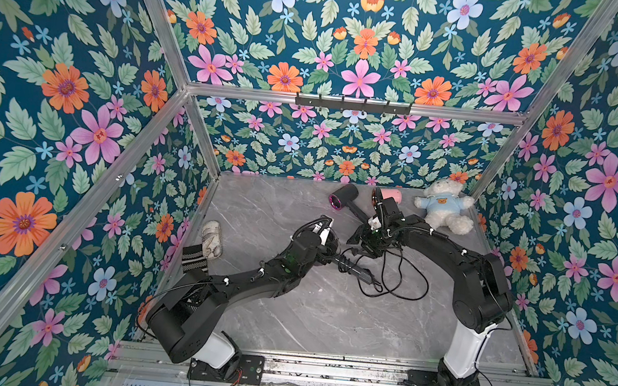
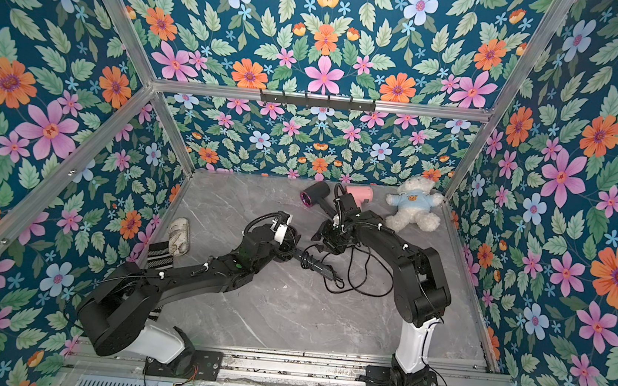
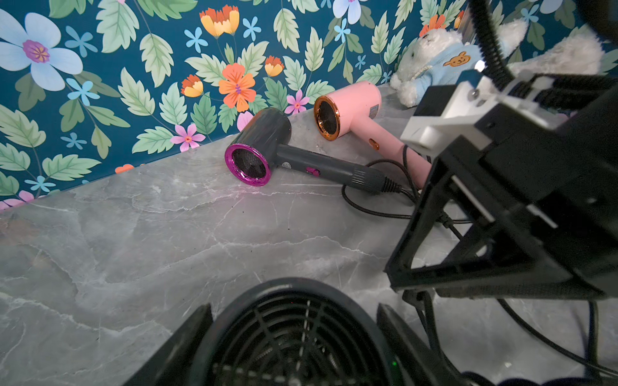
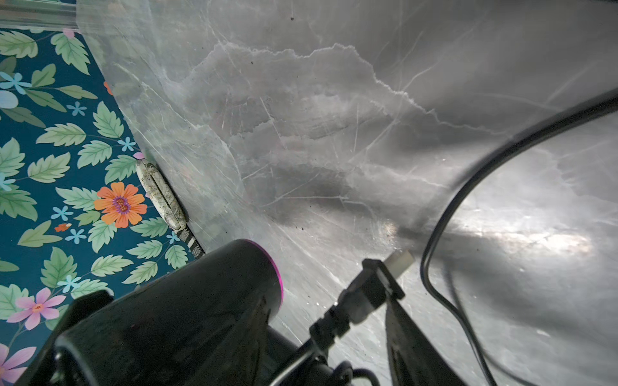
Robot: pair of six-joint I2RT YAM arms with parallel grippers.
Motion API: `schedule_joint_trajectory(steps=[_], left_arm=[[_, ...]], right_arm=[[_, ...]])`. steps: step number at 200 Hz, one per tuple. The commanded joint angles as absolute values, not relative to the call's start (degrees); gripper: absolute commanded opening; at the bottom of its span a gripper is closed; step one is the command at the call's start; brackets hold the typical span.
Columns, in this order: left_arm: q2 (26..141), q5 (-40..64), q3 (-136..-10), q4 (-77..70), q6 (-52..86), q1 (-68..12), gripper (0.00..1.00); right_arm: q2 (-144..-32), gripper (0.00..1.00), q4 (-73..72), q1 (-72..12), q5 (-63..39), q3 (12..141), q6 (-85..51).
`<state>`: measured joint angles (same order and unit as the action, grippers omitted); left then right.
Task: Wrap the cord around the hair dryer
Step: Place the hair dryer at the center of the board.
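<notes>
Wrap partly on, slack cord is the hazard.
Left gripper [image 3: 294,312] is clamped on the barrel of the black hair dryer [image 1: 356,271] at mid-surface, and a few turns sit on the handle. Right gripper [image 1: 363,248] is half-spread with the plug [image 4: 364,297] against one finger. I cannot tell if the plug is truly pinched. If it slips, the turns likely spring loose. The loose cord [image 4: 424,260] loops under the right arm and could snag on it.

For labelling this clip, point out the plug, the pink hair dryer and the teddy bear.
plug [image 4: 364,295]: right wrist view, on its black body.
pink hair dryer [image 3: 357,102]: left wrist view, on its barrel.
teddy bear [image 1: 448,207]: a top view, on its blue shirt.
</notes>
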<state>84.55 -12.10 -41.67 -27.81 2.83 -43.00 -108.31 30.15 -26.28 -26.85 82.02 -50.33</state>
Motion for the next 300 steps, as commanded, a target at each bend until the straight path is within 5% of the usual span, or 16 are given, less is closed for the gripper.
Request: schedule_joint_trajectory(steps=[1,209,300], left_arm=[[84.70,-13.20,-42.11,-32.78,2.29,-43.23,0.00],[86.61,-14.30,-42.14,-35.97,0.97,-44.26,0.00],[93.53,-19.86,-40.58,-50.61,-2.92,-44.43,0.00]], right_arm=[[-108.98,0.57,30.08,-27.13,-27.47,82.53,-51.68],[-111.43,0.00,29.97,-27.53,-26.04,83.01,-50.37],[-111.46,0.00,25.47,-28.45,-17.45,85.05,-45.00]])
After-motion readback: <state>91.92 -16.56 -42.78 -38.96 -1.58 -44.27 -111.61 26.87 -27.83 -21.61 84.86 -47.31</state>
